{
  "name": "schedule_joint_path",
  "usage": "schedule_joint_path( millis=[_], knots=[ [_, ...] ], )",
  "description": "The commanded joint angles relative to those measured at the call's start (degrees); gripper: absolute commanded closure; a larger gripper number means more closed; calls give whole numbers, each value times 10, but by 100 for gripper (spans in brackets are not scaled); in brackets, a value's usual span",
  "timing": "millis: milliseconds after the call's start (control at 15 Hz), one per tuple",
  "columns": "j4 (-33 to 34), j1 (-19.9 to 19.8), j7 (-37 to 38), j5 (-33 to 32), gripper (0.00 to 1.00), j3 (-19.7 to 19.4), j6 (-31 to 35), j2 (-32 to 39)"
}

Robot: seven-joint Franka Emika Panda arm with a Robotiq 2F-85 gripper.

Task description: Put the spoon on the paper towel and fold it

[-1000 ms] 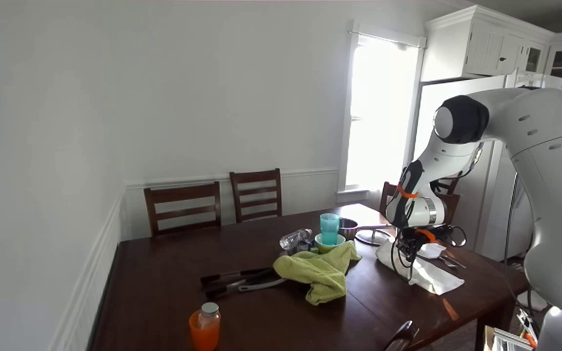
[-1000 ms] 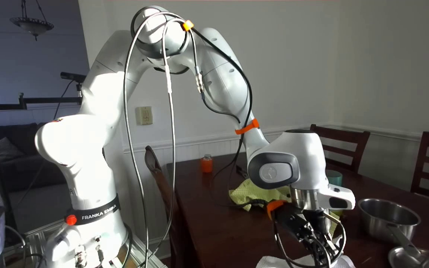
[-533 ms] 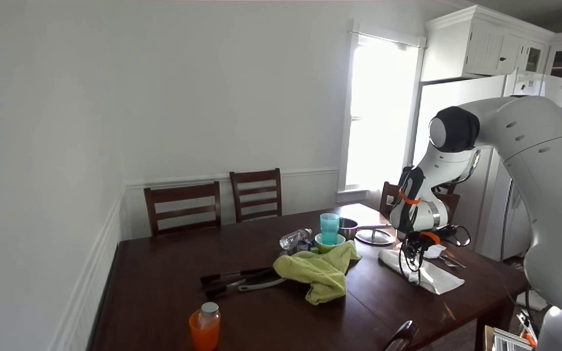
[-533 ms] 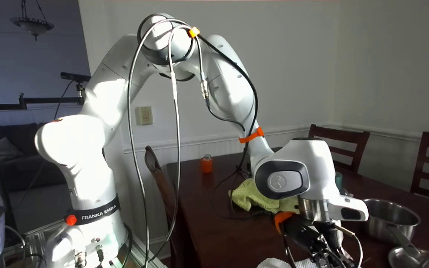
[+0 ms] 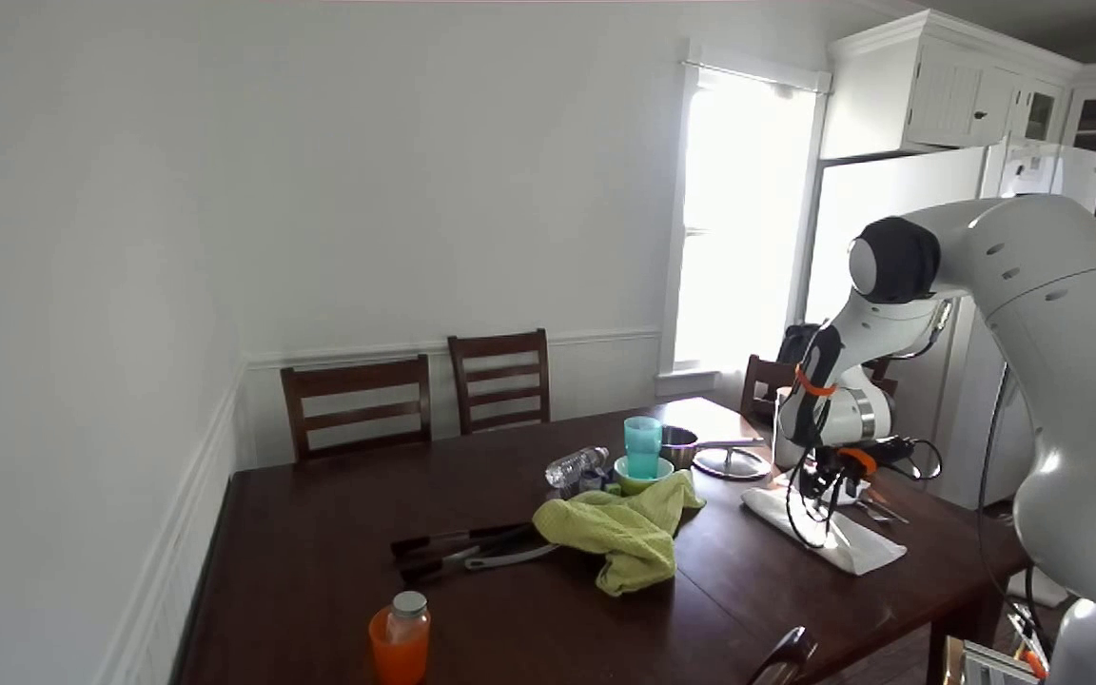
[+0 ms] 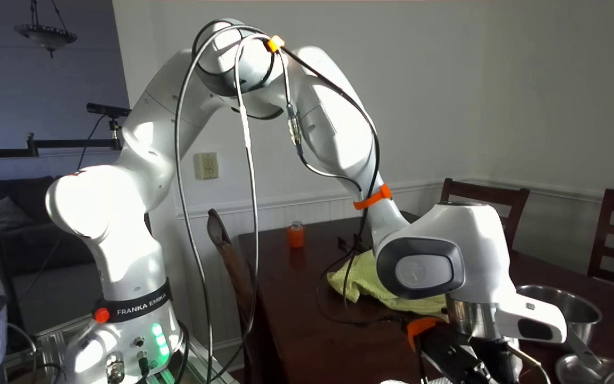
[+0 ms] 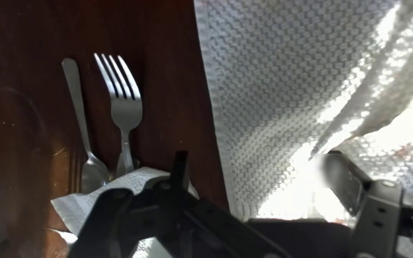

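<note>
Spoon [image 7: 84, 128] lies beside the fork [image 7: 127, 111], outside the spread jaws.

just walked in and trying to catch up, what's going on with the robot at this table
A robot arm has its pincer open over a white paper towel, with nothing visibly gripped. A spoon and a fork lie on the table beside the paper towel, so that spoon isn't on it yet. In the wrist view the paper towel is creased and partly lost in glare, so whether any of it is folded is hard to tell.
</note>
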Motion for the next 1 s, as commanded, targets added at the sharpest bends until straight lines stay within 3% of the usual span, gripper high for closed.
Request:
schedule_joint_path(
  millis=[0,933],
  knots=[
    [37,-84,-6,59,0,82,-72,-2],
    [123,-130,-27,38,0,82,-134,54]
  ],
)
